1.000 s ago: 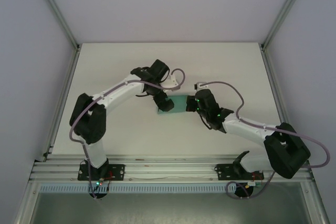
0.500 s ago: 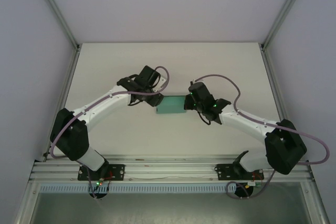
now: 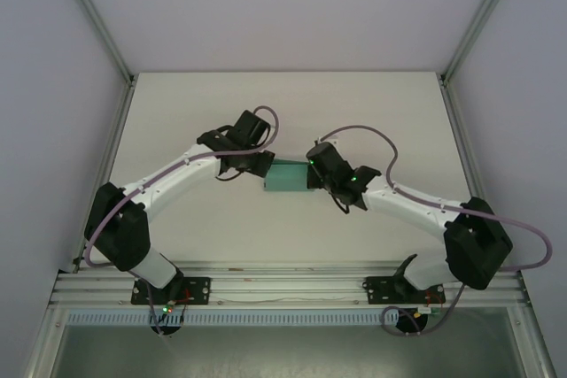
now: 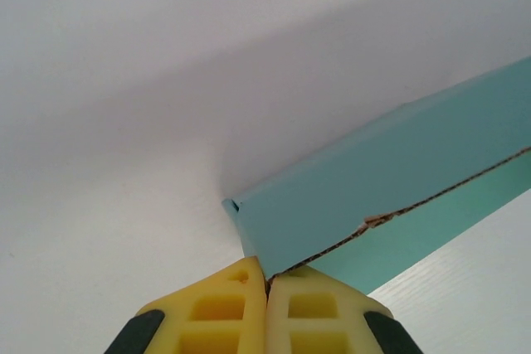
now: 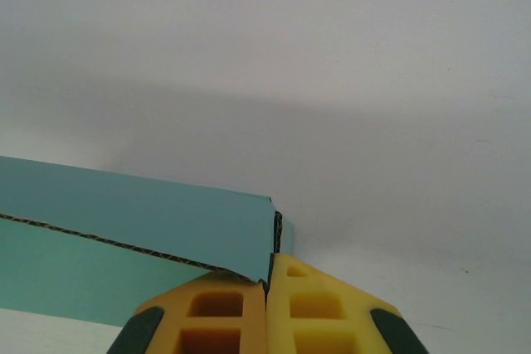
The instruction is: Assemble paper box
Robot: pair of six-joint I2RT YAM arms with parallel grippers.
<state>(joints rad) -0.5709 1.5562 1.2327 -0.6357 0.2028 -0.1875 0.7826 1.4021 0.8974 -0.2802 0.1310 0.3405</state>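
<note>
Left gripper (image 3: 265, 168) & right gripper (image 3: 309, 174), top view: both are closed onto opposite short ends of the paper box (image 3: 285, 178), which lies mid-desk (image 3: 195, 112) btwn them. Box long axis runs left-right. Left gripper has the left end, right gripper the right end, so each arm is nearest its own end w/ no crossing.

Left wrist view: yellow pads (image 4: 224, 312) are pressed together w/ the card's raw edge running into the seam. Left gripper (image 4: 267, 278) pinches the paper box (image 4: 373, 180) at a corner, and the box stretches away up & to the right.

Right wrist view: same pinch, pads (image 5: 323, 304) shut on the near corner. Right gripper (image 5: 268, 275) has the paper box (image 5: 124, 213) running off to its left.

Judgement: w/ 2 grips on 1 axis, the next fold or pull prob needs both arms moving together, else the thin card could buckle or tear.

Writing: none readable. Card is plain teal, no brand or label.
</note>
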